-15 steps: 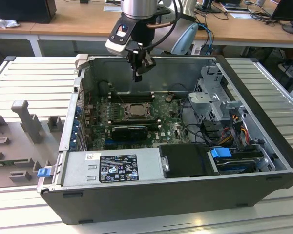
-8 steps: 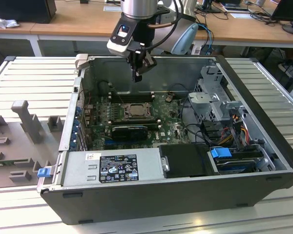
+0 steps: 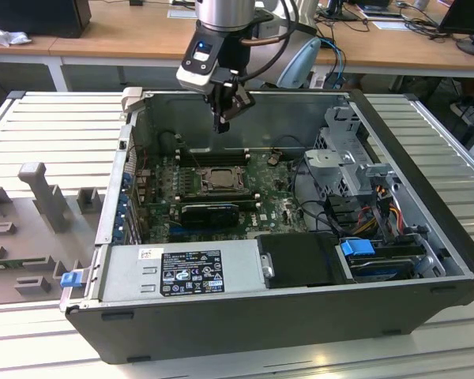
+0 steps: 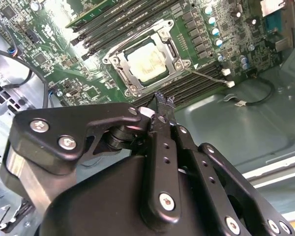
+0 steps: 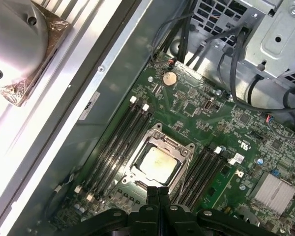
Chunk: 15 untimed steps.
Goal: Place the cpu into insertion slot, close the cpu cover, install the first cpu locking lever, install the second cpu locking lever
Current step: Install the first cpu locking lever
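so the open computer case (image 3: 245, 316) fills most of the exterior view, the clenched, empty gripper (image 3: 223, 125) hangs above its top-centre, and mid-frame the cpu cover (image 5: 160, 147) looks shut over the cpu (image 5: 158, 162) in the insertion slot (image 4: 119, 70), so I'd come straight down for the levers, slowly.

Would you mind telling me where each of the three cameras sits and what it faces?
Exterior view: off the arm, looking down into the open computer case; arm and gripper above it.
First wrist view: on the arm, facing the cpu under the cpu cover; gripper.
Second wrist view: on the arm, behind the gripper.
Both wrist views share the cpu.
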Tool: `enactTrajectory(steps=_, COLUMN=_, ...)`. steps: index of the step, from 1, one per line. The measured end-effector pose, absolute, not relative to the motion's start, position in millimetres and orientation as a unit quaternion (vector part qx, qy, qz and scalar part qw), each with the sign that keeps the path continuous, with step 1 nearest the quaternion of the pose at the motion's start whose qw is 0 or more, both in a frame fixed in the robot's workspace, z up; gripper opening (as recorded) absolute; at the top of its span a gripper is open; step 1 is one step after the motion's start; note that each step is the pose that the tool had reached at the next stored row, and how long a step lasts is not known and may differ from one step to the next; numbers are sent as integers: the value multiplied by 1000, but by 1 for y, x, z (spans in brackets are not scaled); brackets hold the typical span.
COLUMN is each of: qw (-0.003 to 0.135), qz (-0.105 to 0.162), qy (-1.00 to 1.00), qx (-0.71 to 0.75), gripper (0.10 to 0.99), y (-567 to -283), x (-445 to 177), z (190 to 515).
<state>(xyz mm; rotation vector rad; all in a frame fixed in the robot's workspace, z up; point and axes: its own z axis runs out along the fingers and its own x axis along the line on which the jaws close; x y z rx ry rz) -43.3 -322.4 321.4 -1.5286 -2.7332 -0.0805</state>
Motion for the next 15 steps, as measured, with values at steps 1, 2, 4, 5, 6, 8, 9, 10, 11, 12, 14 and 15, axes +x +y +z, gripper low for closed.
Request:
enactTrajectory(steps=1, qw=5, qz=-26, qy=-874, qx=-486, gripper=106, y=-322, x=-43, z=321)
enactTrajectory(steps=2, qw=5, qz=-26, qy=-875, qx=-483, gripper=106, y=-322, x=-43, z=321)
enactTrajectory(steps=4, qw=5, qz=-26, qy=-878, qx=-477, gripper=106, y=-322, x=-43, z=321)
enactTrajectory(steps=5, qw=5, qz=-26, qy=-880, qx=-475, gripper=106, y=-322, x=-43, z=321)
enactTrajectory(steps=6, qw=5, qz=-26, qy=-882, qx=-471, gripper=106, y=-322, x=-43, z=321)
enactTrajectory(steps=8, qw=5, qz=-26, qy=-886, qx=-463, gripper=106, y=-322, x=-43, z=321)
enactTrajectory(steps=9, qw=5, qz=-26, qy=-887, qx=-461, gripper=106, y=-322, x=-43, z=321)
enactTrajectory(steps=10, qw=5, qz=-26, qy=-888, qx=-459, gripper=106, y=-322, x=-43, z=321)
enactTrajectory(steps=11, qw=5, qz=-26, qy=-889, qx=-457, gripper=106, y=-322, x=-43, z=321)
enactTrajectory(steps=12, qw=5, qz=-26, qy=-891, qx=-453, gripper=106, y=-322, x=-43, z=321)
enactTrajectory(steps=14, qw=6, qz=-25, qy=-895, qx=-446, gripper=106, y=-322, x=-43, z=321)
enactTrajectory(steps=15, qw=6, qz=-25, qy=-898, qx=-438, gripper=106, y=-322, x=-43, z=321)
